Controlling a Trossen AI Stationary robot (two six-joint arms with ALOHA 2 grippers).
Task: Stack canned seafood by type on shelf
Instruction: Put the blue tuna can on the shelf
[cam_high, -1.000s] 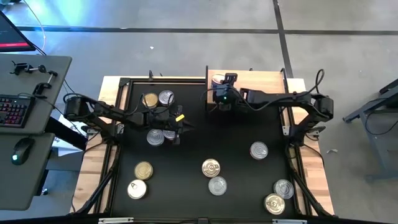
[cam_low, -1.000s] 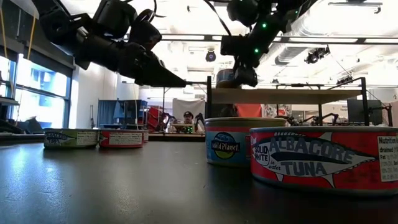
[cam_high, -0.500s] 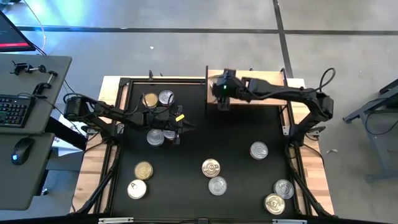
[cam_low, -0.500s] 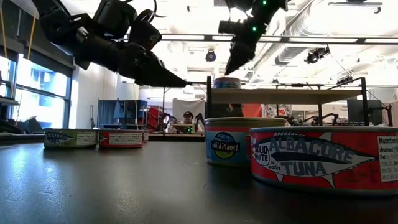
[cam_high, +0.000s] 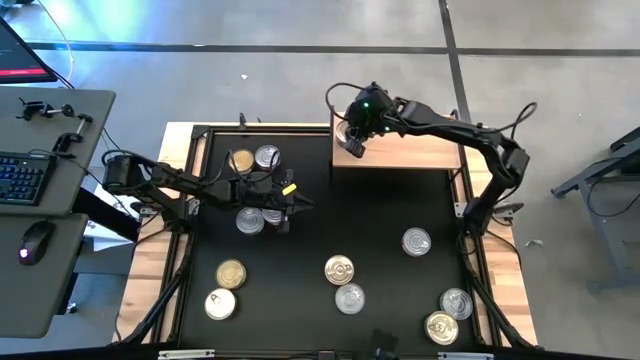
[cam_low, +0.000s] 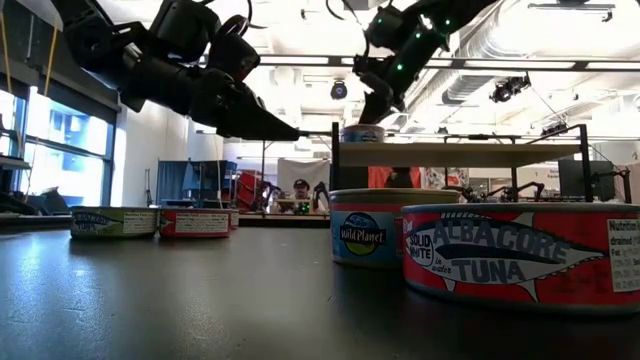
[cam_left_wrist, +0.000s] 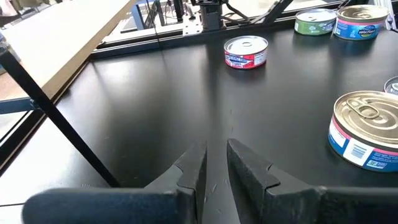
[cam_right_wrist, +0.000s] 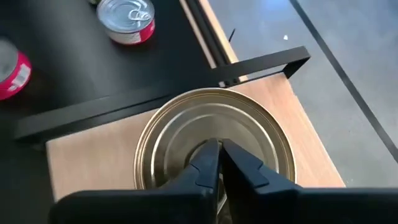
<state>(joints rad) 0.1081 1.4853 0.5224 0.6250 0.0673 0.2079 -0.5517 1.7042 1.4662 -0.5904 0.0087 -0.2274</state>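
Over the worktop's (cam_high: 310, 230) left half the left pincer (cam_high: 291, 203) hung with its fingers (cam_left_wrist: 194, 169) nearly pressed together, only a narrow slit between them, pinching nothing. Beside it sat two tins touching one another (cam_high: 256, 219), with a gold-topped tin (cam_high: 241, 161) and a silver-topped tin (cam_high: 267, 156) behind. Nearer the front edge lay another pair, one gold-topped and one silver-topped. Toward the middle a gold tin (cam_high: 339, 269) touched a silver one (cam_high: 350, 298).

At the far side, the right pincer (cam_high: 354, 143) was poised above the left end of the light-wood shelf (cam_high: 410, 150), its fingers (cam_right_wrist: 210, 163) pressed together and empty. Directly beneath them, a single tin (cam_right_wrist: 214, 143) rested on the board, close to the corner by the black frame bar (cam_right_wrist: 161, 96).

As I judged it, the risk lay there: shut fingertips so close over the lid could nudge the tin on withdrawal and push it toward the edge, or off it. A tin set so near the corner would also leave little margin for stacking another on top.

Further right stood a lone silver tin (cam_high: 416, 241), then a silver and a gold tin together (cam_high: 449, 314) by the front right corner. The frame's uprights flanked the shelf, narrowing any approach, and the left arm (cam_high: 170, 180) reached across its cluster
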